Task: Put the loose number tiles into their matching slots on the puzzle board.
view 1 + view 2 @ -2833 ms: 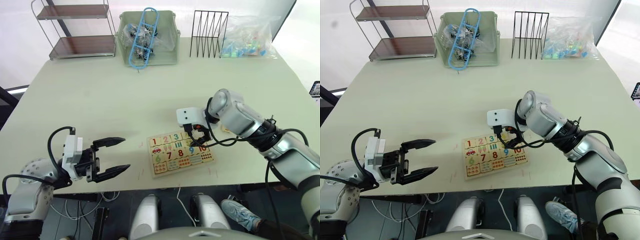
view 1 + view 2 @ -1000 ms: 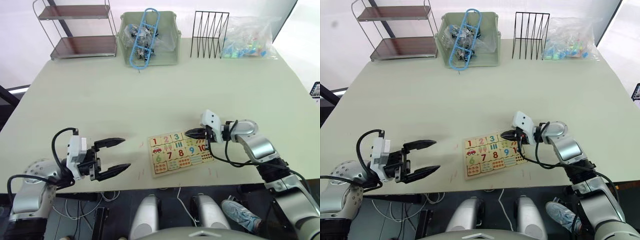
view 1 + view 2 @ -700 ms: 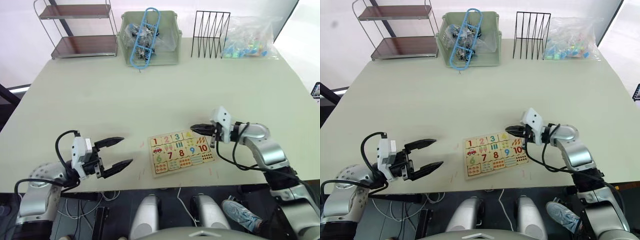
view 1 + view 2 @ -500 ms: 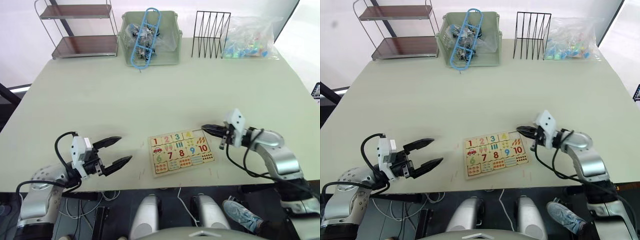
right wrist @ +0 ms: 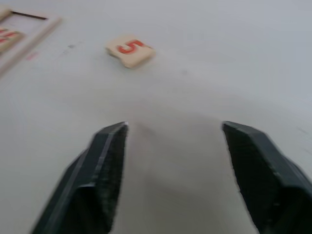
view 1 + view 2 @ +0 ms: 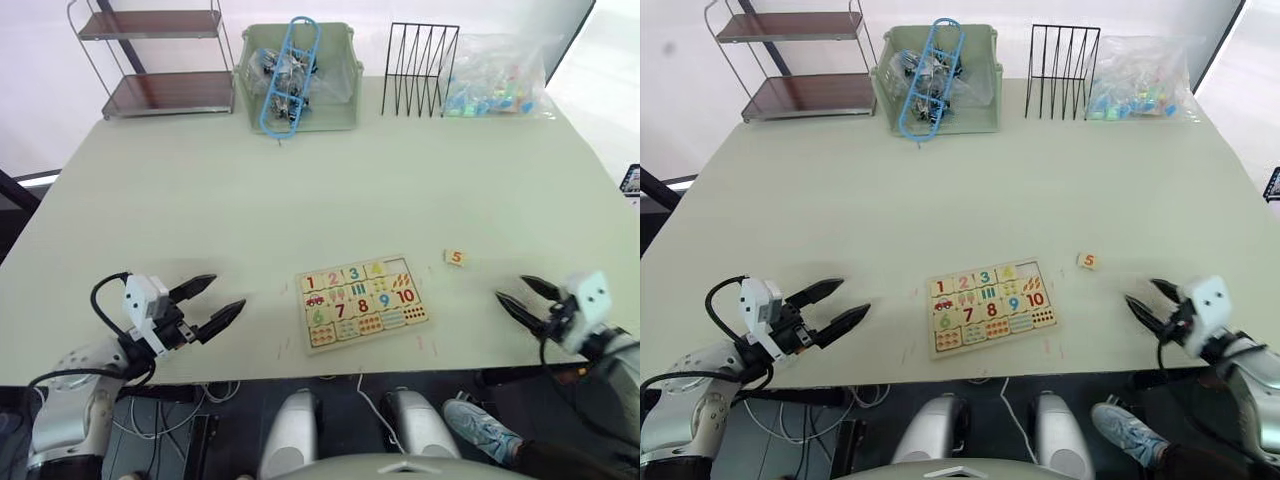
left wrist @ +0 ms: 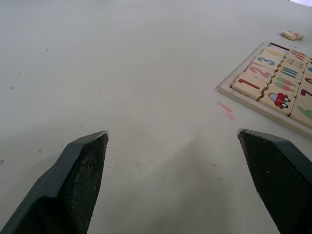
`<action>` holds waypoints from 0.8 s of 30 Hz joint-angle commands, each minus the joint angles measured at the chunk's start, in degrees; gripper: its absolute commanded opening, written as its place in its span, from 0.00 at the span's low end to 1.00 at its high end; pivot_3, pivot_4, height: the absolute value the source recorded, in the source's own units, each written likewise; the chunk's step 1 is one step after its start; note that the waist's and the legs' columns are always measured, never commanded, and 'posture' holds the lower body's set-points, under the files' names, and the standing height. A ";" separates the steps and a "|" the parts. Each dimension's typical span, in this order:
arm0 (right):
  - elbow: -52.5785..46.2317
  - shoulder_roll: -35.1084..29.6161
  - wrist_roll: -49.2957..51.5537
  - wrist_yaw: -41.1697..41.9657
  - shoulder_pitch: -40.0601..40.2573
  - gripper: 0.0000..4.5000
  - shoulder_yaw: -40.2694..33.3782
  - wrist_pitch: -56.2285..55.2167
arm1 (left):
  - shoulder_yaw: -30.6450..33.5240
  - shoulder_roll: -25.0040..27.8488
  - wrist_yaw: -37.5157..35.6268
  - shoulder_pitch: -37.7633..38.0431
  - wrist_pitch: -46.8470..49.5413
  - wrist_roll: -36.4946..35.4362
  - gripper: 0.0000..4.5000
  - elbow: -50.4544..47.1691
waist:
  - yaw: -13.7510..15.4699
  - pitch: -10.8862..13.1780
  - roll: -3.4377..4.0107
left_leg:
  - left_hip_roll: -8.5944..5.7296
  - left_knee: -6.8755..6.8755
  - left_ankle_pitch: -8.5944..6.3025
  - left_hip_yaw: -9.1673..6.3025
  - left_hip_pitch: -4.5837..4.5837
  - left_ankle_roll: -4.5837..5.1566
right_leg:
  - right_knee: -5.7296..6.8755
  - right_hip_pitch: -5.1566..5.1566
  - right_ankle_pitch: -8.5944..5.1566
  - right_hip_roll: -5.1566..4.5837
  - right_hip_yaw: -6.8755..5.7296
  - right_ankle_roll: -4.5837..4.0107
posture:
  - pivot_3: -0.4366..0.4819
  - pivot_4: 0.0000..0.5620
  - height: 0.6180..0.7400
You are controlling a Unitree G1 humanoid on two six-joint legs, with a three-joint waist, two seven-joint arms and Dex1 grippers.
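Pale green tabletop (image 6: pixel 300 200) carries the puzzle board (image 6: pixel 363 302), tiles 1 to 4 seated in its far row. Tile 5 (image 6: pixel 456 257) lies loose just right of the board. Both the right gripper (image 6: pixel 528 300) and left gripper (image 6: pixel 208 303) are spread wide, empty. Tile 5 should be pinched squarely by the edges and lowered flat into the vacant slot beside 4.

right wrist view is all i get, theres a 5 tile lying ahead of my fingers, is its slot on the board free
Observer: Yes. The puzzle board has 1 to 4 seated in its far row, and the slot at that row's right end is empty.
Operator: where's the tile from that slot
Observer: The 5 tile lies on the table to the right of the board, apart from it.
Operator: left arm in the way?
Observer: No. The left gripper hovers left of the board, fingers open and empty.
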 commanded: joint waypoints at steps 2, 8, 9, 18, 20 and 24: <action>0.60 -1.63 4.52 3.73 4.31 0.98 -7.55 -4.83 | 2.43 1.18 0.60 1.79 0.29 -0.72 1.00 -3.74 | 0.00 0.00 0.00 | 0.01 -0.01 0.00 0.01 0.03 0.00 | 0.01 0.01 -0.02 0.01 0.00 0.00 | 0.48 0.27 1.00; 3.47 -1.50 6.54 6.29 7.92 0.98 -10.53 -8.71 | 4.87 1.65 1.11 4.26 1.55 -2.15 1.00 -5.43 | 0.01 0.00 0.00 | 0.02 -0.09 0.00 0.00 0.03 0.00 | -0.02 0.01 -0.03 0.02 0.00 -0.01 | 0.48 0.27 1.00; 4.32 -1.30 6.70 6.67 8.34 0.98 -10.68 -9.47 | 4.63 1.59 1.11 4.78 1.68 -2.01 1.00 -6.13 | 0.03 0.00 0.00 | 0.02 -0.08 0.00 0.00 0.04 0.00 | -0.02 0.01 -0.04 0.00 0.01 0.00 | 0.48 0.27 1.00; 3.56 0.18 6.98 6.21 9.38 0.98 -8.59 -10.97 | 4.65 1.47 1.38 5.43 3.30 -2.67 1.00 -8.88 | 0.08 0.00 0.00 | 0.02 -0.08 -0.01 -0.01 0.04 0.00 | -0.03 0.01 -0.04 0.00 0.03 -0.01 | 0.48 0.27 1.00; 2.68 0.37 7.21 5.74 9.34 0.98 -8.25 -10.54 | 5.00 1.35 1.59 5.68 3.54 -2.85 1.00 -9.31 | 0.09 0.00 0.00 | 0.02 -0.08 -0.01 -0.02 0.04 0.00 | -0.03 0.01 -0.04 0.00 0.03 -0.01 | 0.48 0.27 1.00; -0.31 0.64 8.36 4.97 9.71 0.98 -7.65 -8.88 | 5.49 1.24 2.17 6.05 3.83 -3.16 1.00 -9.65 | 0.08 0.00 0.00 | 0.02 -0.08 -0.01 -0.03 0.04 0.00 | -0.03 0.01 -0.04 0.00 0.02 -0.01 | 0.48 0.27 1.00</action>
